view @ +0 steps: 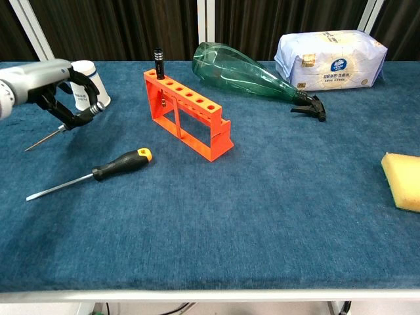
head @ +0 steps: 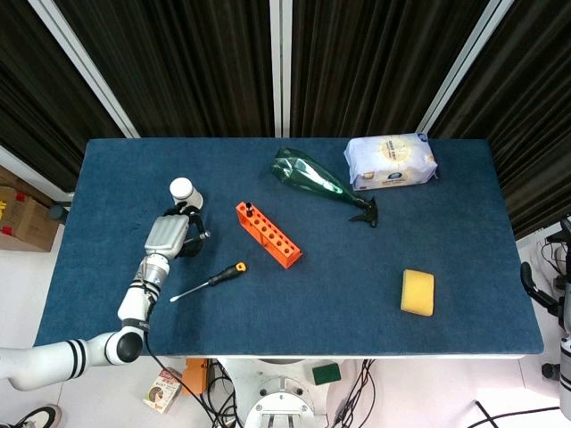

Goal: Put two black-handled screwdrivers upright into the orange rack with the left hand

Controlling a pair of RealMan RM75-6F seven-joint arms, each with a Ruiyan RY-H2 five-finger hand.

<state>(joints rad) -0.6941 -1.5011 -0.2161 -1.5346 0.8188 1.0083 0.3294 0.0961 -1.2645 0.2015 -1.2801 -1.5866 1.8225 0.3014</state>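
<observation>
My left hand [head: 169, 236] [view: 56, 88] grips a slim black-handled screwdriver [view: 65, 123] by its handle and holds it above the table, shaft tilted down to the left. The orange rack [head: 268, 234] [view: 187, 115] stands to the hand's right. One black-handled screwdriver [view: 158, 62] stands upright in the rack's second hole from the far end. A screwdriver with a black and orange handle [head: 223, 275] [view: 121, 162] lies flat on the cloth in front of the rack. The right hand shows at the right edge of the head view.
A white cup [head: 182, 189] [view: 85, 79] stands just behind my left hand. A green bottle [head: 312, 176] [view: 243, 72] lies behind the rack, with a wipes pack [head: 391, 160] [view: 331, 60] at the back right. A yellow sponge [head: 417, 292] [view: 401, 172] sits at the right.
</observation>
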